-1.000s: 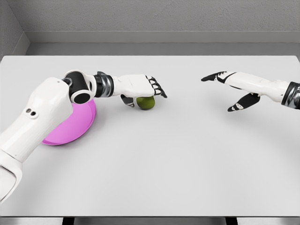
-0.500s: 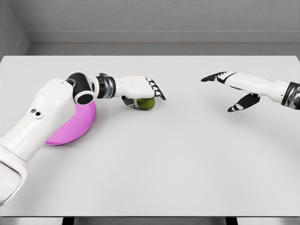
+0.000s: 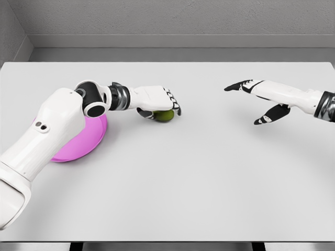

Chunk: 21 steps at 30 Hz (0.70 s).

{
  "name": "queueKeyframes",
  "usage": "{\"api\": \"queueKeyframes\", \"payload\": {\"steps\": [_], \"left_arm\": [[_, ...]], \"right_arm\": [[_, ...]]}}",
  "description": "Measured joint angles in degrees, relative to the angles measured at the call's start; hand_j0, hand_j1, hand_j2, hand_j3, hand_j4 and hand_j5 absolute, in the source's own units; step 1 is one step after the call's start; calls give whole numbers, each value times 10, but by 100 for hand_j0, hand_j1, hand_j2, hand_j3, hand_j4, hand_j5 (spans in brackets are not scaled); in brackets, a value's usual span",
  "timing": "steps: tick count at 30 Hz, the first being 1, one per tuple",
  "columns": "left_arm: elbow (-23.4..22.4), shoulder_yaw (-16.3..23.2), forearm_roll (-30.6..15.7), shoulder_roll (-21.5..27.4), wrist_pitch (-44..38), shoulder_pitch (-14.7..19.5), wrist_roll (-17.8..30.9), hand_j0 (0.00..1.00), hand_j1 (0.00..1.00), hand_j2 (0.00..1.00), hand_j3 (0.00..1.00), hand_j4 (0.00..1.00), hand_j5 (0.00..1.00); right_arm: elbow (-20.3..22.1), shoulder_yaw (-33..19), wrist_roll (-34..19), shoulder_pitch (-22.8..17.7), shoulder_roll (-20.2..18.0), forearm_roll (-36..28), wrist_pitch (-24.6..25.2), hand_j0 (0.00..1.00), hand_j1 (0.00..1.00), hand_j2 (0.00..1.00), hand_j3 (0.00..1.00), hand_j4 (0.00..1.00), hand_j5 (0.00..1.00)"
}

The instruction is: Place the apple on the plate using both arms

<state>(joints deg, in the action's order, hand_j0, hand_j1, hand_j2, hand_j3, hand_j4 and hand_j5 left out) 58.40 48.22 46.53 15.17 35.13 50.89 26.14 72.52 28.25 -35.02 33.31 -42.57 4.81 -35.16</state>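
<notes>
Apple (image 3: 165,115): green, on the table (image 3: 188,178), under left hand (image 3: 155,99), fingers curled over it.
Plate (image 3: 84,141): pink, just left.
Right hand (image 3: 261,97): spread, empty.

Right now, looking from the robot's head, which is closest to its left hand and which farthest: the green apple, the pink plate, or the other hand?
1. Apple: directly under the left hand, whose fingers curl over it.
2. Plate: to the left, partly hidden beneath that arm.
3. Right hand: far across the table, fingers spread, holding nothing.
</notes>
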Motion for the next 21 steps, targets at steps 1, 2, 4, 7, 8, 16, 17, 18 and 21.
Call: {"api": "queueKeyframes", "payload": {"steps": [1,2,4,7,8,16,17,18,21], "left_arm": [[0,0,0,0,0,0,0,58,58,58,58,58,58],[0,0,0,0,0,0,0,55,55,55,55,55,55],[0,0,0,0,0,0,0,54,54,54,54,54,54],[0,0,0,0,0,1,0,52,52,52,52,52,52],[0,0,0,0,0,2,0,52,52,52,52,52,52],[13,-1,-33,18,0,22,0,41,41,41,41,41,41],[27,-1,-49,34,0,22,0,41,41,41,41,41,41],[48,-2,-69,55,0,21,0,39,39,39,39,39,39],[118,-7,-148,149,0,19,0,38,38,38,38,38,38]], "right_arm": [[0,0,0,0,0,0,0,100,100,100,100,100,100],[0,0,0,-1,0,0,0,100,100,100,100,100,100],[0,0,0,-1,0,0,0,100,100,100,100,100,100],[0,1,0,-1,0,0,0,100,100,100,100,100,100],[0,1,0,-1,0,0,0,100,100,100,100,100,100],[-1,1,0,-1,0,-1,0,100,100,100,100,100,100],[-1,0,0,-1,0,-1,0,100,100,100,100,100,100],[-1,0,0,-1,0,-1,0,100,100,100,100,100,100],[-1,0,0,-1,0,-1,0,100,100,100,100,100,100]]}}
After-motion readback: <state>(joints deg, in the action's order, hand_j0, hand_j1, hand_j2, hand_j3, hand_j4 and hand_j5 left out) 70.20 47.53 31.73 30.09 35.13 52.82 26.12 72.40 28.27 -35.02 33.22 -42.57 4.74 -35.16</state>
